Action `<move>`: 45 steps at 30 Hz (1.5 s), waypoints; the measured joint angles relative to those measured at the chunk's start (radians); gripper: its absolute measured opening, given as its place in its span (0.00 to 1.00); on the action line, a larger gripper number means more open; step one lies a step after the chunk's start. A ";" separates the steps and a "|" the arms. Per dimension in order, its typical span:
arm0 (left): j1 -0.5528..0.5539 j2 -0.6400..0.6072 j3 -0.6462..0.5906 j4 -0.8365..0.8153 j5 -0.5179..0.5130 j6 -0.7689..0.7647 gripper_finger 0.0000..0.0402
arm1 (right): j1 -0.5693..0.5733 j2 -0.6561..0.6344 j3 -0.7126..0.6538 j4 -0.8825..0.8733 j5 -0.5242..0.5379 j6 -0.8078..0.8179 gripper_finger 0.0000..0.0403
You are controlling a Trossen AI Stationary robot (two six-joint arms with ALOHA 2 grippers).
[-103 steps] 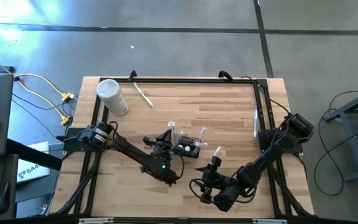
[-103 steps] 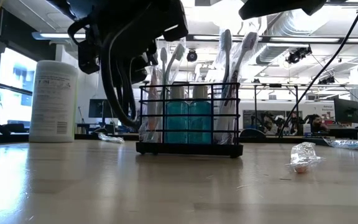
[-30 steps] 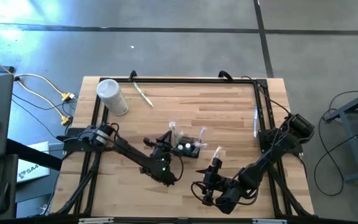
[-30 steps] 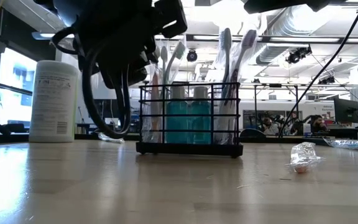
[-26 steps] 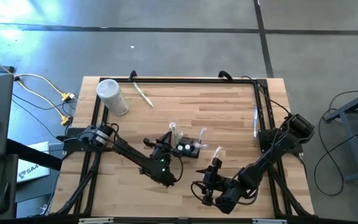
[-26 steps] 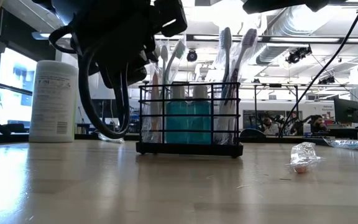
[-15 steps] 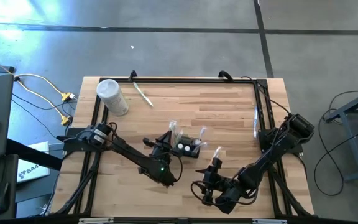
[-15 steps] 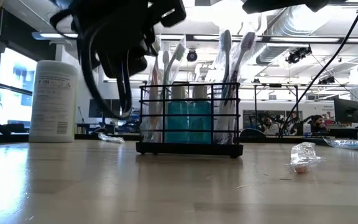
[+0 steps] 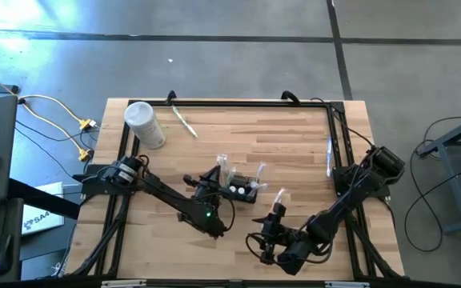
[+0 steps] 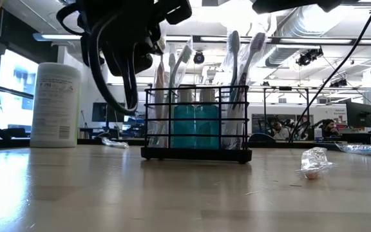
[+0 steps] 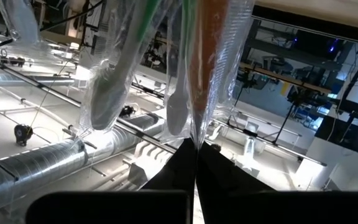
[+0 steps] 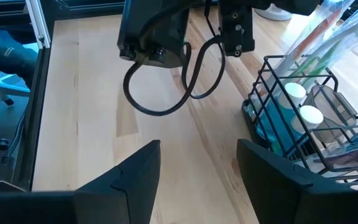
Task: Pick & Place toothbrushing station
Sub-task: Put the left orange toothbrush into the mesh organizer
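The toothbrushing station (image 9: 244, 190) is a black wire basket that stands on the table's middle. It holds two blue bottles and several plastic-wrapped toothbrushes, and it also shows in the low view (image 10: 195, 122) and the right wrist view (image 12: 291, 118). My left gripper (image 9: 217, 179) is at the station's left end, shut on a toothbrush wrapper (image 11: 197, 74). My right gripper (image 12: 197, 171) is open and empty, near the table's front edge to the station's right (image 9: 276, 214). My left gripper pinches the clear plastic wrapper of a toothbrush, at the wrapper's narrow end (image 11: 195, 132), between its two shut fingers. The fingers slant upward, with the ceiling behind them. The wrapped brushes stand in the station, which rests on the table.
A white lidded cylinder (image 9: 144, 124) stands at the far left corner, with a thin stick-like thing (image 9: 185, 122) lying beside it. A small crumpled plastic-wrapped item (image 10: 314, 162) lies right of the station. A black frame (image 9: 338, 152) edges the table.
My left gripper has gone up a little at the station's left end, and its cable loop has risen with it. The station has stayed on the table.
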 joint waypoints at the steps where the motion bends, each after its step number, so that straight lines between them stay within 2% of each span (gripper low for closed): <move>1: 0.000 -0.006 0.000 0.000 0.004 0.000 0.00 | 0.001 0.000 0.000 0.000 0.000 0.000 0.51; 24: 0.075 -0.043 0.000 -0.014 -0.004 -0.001 0.00 | 0.004 0.000 0.000 -0.004 0.002 -0.002 0.51; 35: 0.087 0.033 0.000 0.011 -0.002 0.004 0.00 | 0.004 0.000 0.000 -0.004 0.002 -0.001 0.51; 45: 0.085 0.034 0.000 0.009 0.020 -0.041 0.00 | 0.007 0.000 0.000 -0.005 0.002 -0.001 0.51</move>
